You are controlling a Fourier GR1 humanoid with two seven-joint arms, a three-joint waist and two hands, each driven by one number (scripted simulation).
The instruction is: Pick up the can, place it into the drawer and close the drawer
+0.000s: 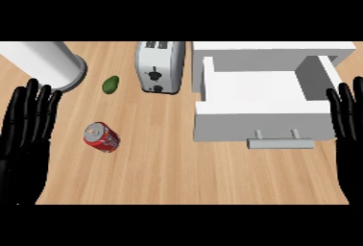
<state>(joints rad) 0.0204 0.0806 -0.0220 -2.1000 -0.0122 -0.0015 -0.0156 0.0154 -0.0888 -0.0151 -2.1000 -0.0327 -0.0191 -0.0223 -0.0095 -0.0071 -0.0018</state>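
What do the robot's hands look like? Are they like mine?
A bit like yours! The left hand and the right hand are both all black, smooth and slightly shiny, with long thin fingers. No cables, markings or sleeves show.

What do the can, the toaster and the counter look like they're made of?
The can looks like painted metal: red sides, shiny grey top. The toaster seems brushed or polished metal, silvery with soft highlights. The counter looks like light wood, with visible plank grain, matte.

Matt wood counter (184, 178), glossy metal can (102, 137), shiny steel toaster (162, 66).
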